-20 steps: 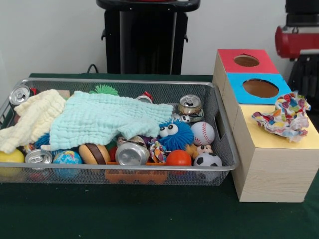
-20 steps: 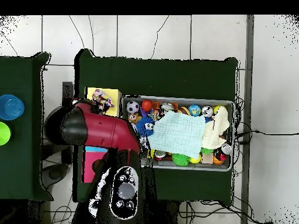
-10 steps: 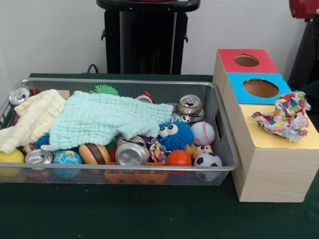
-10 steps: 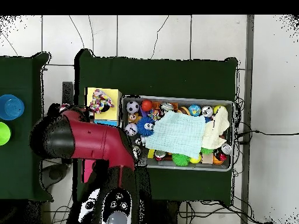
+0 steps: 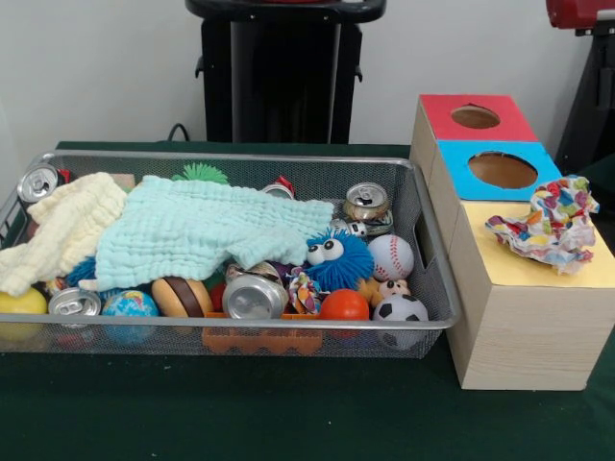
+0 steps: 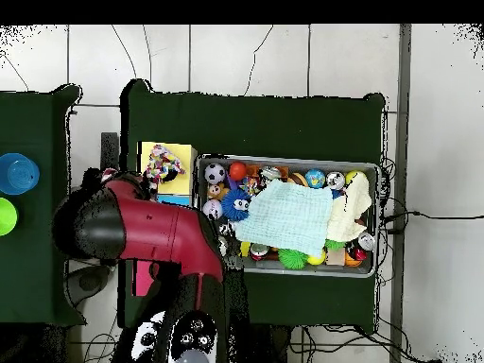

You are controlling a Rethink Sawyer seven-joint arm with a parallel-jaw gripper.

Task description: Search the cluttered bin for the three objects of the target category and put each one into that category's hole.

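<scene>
arm (image 6: 156, 236) over the box (image 5: 524, 288) | pincer hidden, can't tell its state | cans (image 5: 252, 295) in bin (image 5: 430, 252), no readable labels

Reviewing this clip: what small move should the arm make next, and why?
Probably swing the arm over the bin towards the light blue cloth, to pull it aside. In the overhead view the arm sits over the box side, not the bin, and its gripper is not visible. The cloth and the cream cloth cover much of the bin, so objects beneath them cannot be checked.
</scene>
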